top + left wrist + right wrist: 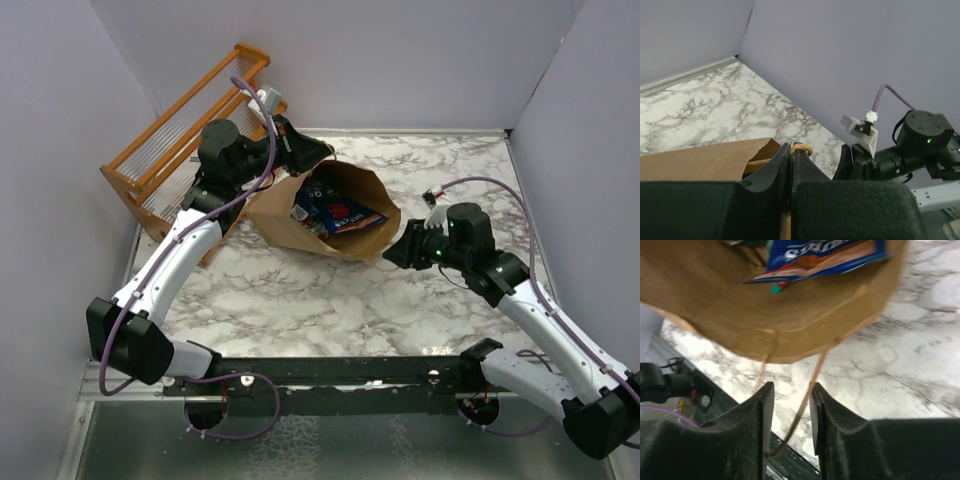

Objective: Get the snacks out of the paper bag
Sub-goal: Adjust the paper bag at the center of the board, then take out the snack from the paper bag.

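Note:
The brown paper bag (300, 225) hangs tilted over the marble table, its mouth open toward the near right. Inside it I see the snacks: a dark blue packet (347, 215) and a teal one (316, 190). My left gripper (318, 155) is at the mouth's far rim, shut on the bag's twisted paper handle (802, 148). My right gripper (393, 250) is at the near right rim. In the right wrist view its jaws stand apart, and the other handle loop (807, 395) hangs loose between them, below the bag (765, 315) and the blue packet (825, 255).
An orange wooden rack (190, 130) stands at the back left, right behind the left arm. Purple walls enclose the table on three sides. A black rail (330, 370) runs along the near edge between the arm bases.

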Robot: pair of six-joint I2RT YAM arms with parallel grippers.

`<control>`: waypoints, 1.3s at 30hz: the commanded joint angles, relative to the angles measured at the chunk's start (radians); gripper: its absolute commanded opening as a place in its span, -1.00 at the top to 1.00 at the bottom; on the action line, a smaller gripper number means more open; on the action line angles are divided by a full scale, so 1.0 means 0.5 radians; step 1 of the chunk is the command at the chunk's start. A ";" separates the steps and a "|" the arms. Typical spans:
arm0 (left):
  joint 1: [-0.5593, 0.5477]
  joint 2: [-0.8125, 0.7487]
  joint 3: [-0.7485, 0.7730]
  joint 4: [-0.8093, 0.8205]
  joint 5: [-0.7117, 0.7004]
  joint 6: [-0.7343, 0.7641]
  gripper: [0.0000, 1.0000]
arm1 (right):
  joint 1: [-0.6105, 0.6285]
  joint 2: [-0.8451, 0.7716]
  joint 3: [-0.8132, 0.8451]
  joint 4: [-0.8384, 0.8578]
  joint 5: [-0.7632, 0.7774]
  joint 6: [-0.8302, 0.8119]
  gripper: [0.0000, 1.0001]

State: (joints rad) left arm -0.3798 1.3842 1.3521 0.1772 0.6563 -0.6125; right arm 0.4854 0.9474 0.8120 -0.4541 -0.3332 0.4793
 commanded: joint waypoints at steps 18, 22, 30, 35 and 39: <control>-0.110 -0.305 -0.445 0.550 0.109 -0.013 1.00 | 0.015 -0.142 0.366 0.253 0.106 -0.774 -0.75; -0.125 -0.339 -0.466 0.575 0.109 -0.020 1.00 | 0.022 0.040 0.374 0.352 -0.435 -1.304 -0.47; -0.188 -0.372 -0.511 0.616 0.120 0.010 1.00 | 0.289 0.155 0.419 -0.136 -0.524 -2.740 -0.24; -0.204 -0.366 -0.526 0.627 0.114 0.029 1.00 | 0.501 0.215 0.331 -0.239 -0.413 -3.258 -0.20; -0.210 -0.366 -0.538 0.629 0.100 0.037 1.00 | 0.593 0.326 0.351 -0.269 -0.396 -3.354 -0.10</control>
State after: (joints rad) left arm -0.4755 1.2301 1.0946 0.4305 0.6865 -0.6094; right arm 0.7433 1.0637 0.9882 -0.5400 -0.5327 -1.0199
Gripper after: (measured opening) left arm 0.028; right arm 0.561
